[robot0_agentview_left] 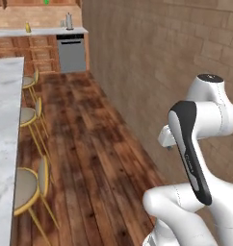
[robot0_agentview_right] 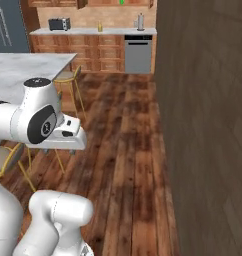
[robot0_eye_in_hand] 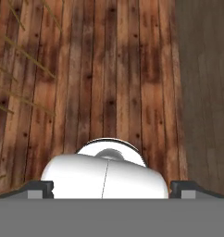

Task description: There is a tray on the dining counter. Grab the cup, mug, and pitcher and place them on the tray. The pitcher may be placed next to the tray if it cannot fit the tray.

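Kitchen w/ plank floor (robot0_agentview_left: 94,144) running between the dining counter (robot0_agentview_left: 5,120) and a brick wall (robot0_agentview_left: 157,62). Marble top of the dining counter fills the left edge of the left base view; in the right base view it sits at upper left (robot0_agentview_right: 28,67). Stools (robot0_agentview_left: 29,115) w/ yellow legs stand tucked along its near side, prob. to keep the aisle free. Far end: back counter (robot0_agentview_left: 36,31) above wood drawers and a dishwasher (robot0_agentview_left: 71,50); a small yellow item (robot0_agentview_left: 28,27), poss. the pitcher, stands on it near the middle, too small to confirm. A grey paper-towel roll on a stand is toward its right end. Tray, cup, mug: not identifiable on the visible stretch of counter. Arm folded high over the base, hand aimed at the floor, a carry posture for driving, by judgement. Gripper (robot0_eye_in_hand: 111,187): fingers (robot0_eye_in_hand: 40,189) spread fully wide at the bottom corners of the hand view, nothing between them.
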